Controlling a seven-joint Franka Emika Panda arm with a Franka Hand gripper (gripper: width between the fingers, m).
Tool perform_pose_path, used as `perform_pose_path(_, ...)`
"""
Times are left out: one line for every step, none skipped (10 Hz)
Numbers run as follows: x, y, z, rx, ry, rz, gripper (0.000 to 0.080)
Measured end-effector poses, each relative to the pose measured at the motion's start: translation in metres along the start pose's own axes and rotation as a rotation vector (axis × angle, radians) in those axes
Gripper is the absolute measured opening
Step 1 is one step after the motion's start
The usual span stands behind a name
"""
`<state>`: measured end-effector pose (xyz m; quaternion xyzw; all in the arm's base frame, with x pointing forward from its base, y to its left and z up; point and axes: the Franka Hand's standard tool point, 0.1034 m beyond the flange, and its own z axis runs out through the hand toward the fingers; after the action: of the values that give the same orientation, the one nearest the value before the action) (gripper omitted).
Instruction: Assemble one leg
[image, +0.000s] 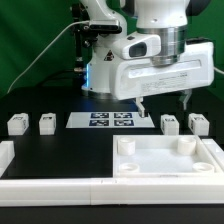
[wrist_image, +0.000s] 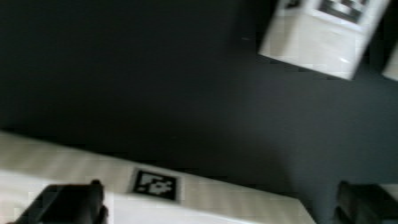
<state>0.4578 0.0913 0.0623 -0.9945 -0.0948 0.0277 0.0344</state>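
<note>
Four small white legs lie in a row on the black table: two at the exterior view's left (image: 17, 124) (image: 46, 123) and two at its right (image: 169, 123) (image: 198, 123). My gripper (image: 163, 103) hangs open and empty above the table, just in front of the right pair, over the white tabletop's back edge. In the wrist view the gripper (wrist_image: 217, 205) shows two dark fingertips (wrist_image: 71, 205) wide apart over a white surface with a tag (wrist_image: 153, 184), likely the tabletop. A tagged white leg (wrist_image: 320, 40) lies further off, apart from the fingers.
The marker board (image: 110, 120) lies between the two pairs of legs. Long white border rails (image: 60, 188) run along the front and left edges. A green backdrop and the arm's base stand behind.
</note>
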Motion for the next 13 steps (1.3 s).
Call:
perform_pose_path(0.000, -0.012, 0.001, -0.001, -0.001, 0.026, 0.0649)
perform_pose_path(0.001, -0.025, 0.002, -0.002, -0.003, 0.056, 0.0649)
perform_pose_path(0.002, -0.036, 0.004, -0.001, -0.003, 0.077, 0.0649)
perform_pose_path(0.003, -0.046, 0.006, 0.001, -0.004, 0.086, 0.0649)
perform_pose_path(0.006, -0.059, 0.009, 0.004, -0.004, 0.097, 0.0649)
perform_pose_path(0.010, -0.066, 0.009, 0.006, -0.002, 0.091, 0.0649)
perform_pose_path(0.013, -0.067, 0.008, 0.007, 0.003, 0.090, 0.0649)
perform_pose_path(0.011, -0.066, 0.009, 0.005, -0.012, 0.088, 0.0649)
perform_pose_path(0.011, -0.066, 0.008, 0.003, -0.028, 0.087, 0.0649)
perform_pose_path(0.011, -0.066, 0.008, 0.004, -0.024, 0.086, 0.0649)
perform_pose_path(0.006, -0.065, 0.009, -0.001, -0.067, 0.081, 0.0649)
perform_pose_path(0.002, -0.063, 0.009, -0.007, -0.164, 0.076, 0.0649)
perform_pose_path(-0.002, -0.059, 0.010, 0.000, -0.272, 0.092, 0.0649)
